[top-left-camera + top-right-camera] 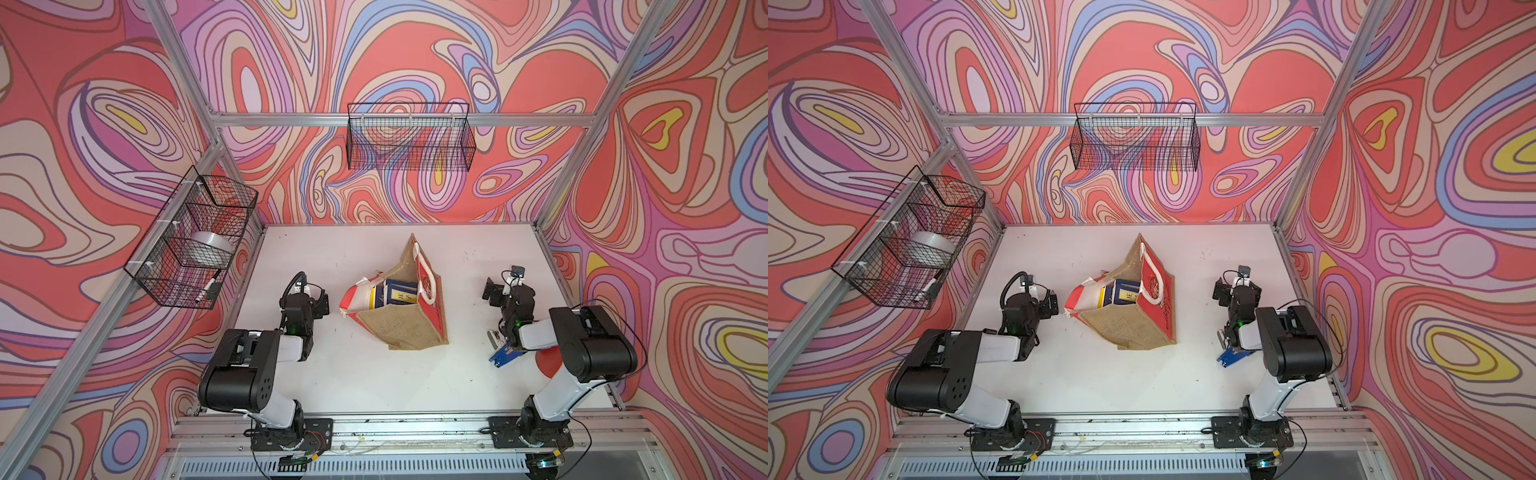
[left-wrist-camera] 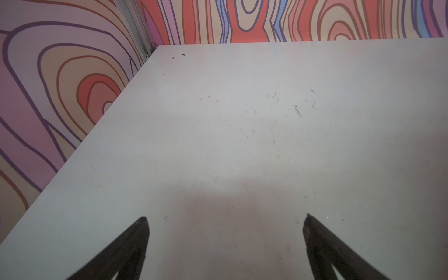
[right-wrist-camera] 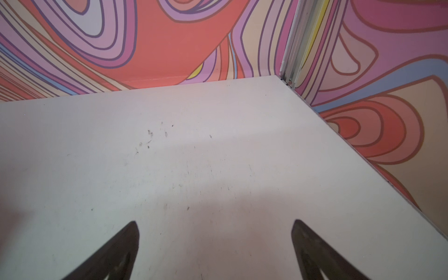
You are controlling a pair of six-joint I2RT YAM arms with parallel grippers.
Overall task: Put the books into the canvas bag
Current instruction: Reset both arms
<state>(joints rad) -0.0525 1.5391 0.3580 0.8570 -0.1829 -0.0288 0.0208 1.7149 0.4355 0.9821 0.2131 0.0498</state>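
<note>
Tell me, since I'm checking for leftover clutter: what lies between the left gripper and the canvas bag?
Only bare white table separates the left gripper from the canvas bag, as both top views show.

spread jaws, bare white table (image 3: 194,157), swirly wall (image 3: 169,41)

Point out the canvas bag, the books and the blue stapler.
canvas bag (image 1: 405,328): a top view, on its tan jute side panel.
books (image 1: 400,293): a top view, on the navy cover showing inside the bag's mouth.
blue stapler (image 1: 1228,356): a top view, on its blue body beside the right arm.
</note>
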